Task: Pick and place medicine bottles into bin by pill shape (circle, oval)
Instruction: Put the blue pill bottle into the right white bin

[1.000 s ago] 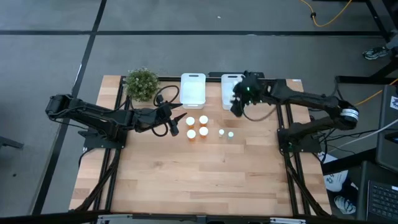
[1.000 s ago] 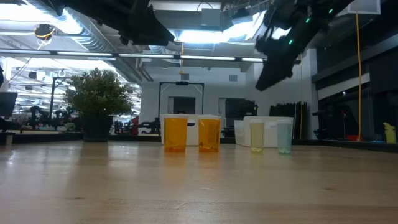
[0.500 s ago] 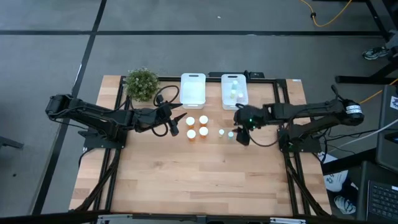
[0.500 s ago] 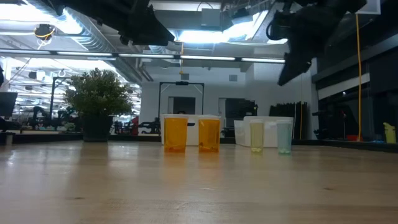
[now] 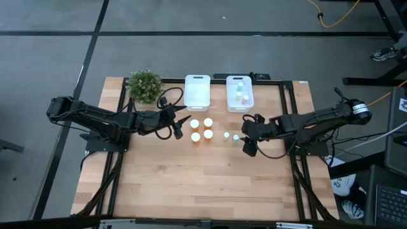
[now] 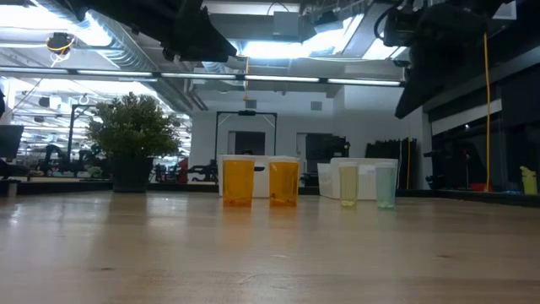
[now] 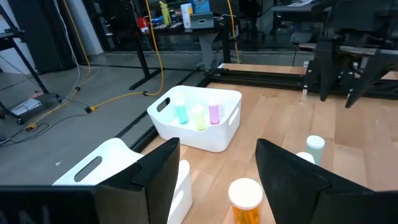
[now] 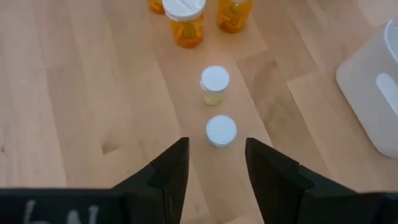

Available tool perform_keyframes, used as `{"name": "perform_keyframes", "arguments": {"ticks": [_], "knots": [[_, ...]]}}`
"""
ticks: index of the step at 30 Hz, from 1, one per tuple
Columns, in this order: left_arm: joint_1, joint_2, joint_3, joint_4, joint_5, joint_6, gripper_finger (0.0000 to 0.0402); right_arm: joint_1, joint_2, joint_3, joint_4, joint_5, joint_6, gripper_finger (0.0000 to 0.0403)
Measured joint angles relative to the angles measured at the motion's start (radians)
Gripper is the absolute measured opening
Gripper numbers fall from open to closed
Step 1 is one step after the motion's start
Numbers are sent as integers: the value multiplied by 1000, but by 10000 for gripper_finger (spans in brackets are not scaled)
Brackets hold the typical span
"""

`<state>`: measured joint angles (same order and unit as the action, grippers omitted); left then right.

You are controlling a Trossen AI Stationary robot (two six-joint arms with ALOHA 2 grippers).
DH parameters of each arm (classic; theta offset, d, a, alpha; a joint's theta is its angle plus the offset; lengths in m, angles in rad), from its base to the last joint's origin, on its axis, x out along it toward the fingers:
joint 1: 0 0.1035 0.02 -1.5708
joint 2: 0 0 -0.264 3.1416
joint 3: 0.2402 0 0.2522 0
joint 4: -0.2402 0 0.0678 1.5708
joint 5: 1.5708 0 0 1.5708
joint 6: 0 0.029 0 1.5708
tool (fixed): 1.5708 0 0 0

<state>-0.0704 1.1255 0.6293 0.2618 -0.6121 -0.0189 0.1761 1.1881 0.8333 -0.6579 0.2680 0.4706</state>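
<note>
High view: four orange bottles point(image 5: 201, 130) stand in a square mid-surface, two pale bottles point(image 5: 231, 136) just to their right. Right bin point(image 5: 240, 93) holds three small bottles; left bin point(image 5: 197, 91) looks empty. Right gripper point(image 5: 248, 145) hovers just right of the nearer pale bottle, empty. Left gripper point(image 5: 177, 130) waits beside the orange group, empty. Plant point(image 5: 145, 85) at the far-left corner.

Low view: bottles upright in a row; both arms overhead. Jaws not readable here.

Left wrist view: left jaws parted, nothing between; an orange bottle's cap point(image 7: 245, 191) sits just ahead, between the fingers point(image 7: 158, 171).

Right wrist view: right jaws parted, empty. Nearest pale bottle point(image 8: 221, 130) lies ahead of the gap, roughly centred; the second pale bottle point(image 8: 214, 84) is just beyond it, in line.

Risk: the pale bottles stand close together, so a descent slightly long could clip the far one and topple it. Pill shape probably cannot be read from here; a wrong-bin drop is possible.
</note>
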Motion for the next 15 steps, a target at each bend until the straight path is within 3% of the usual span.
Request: {"name": "perform_keyframes", "arguments": {"ticks": [15], "knots": [[0,0,0,0,0,-4,204,-3,0,0,0,2,52,159]]}}
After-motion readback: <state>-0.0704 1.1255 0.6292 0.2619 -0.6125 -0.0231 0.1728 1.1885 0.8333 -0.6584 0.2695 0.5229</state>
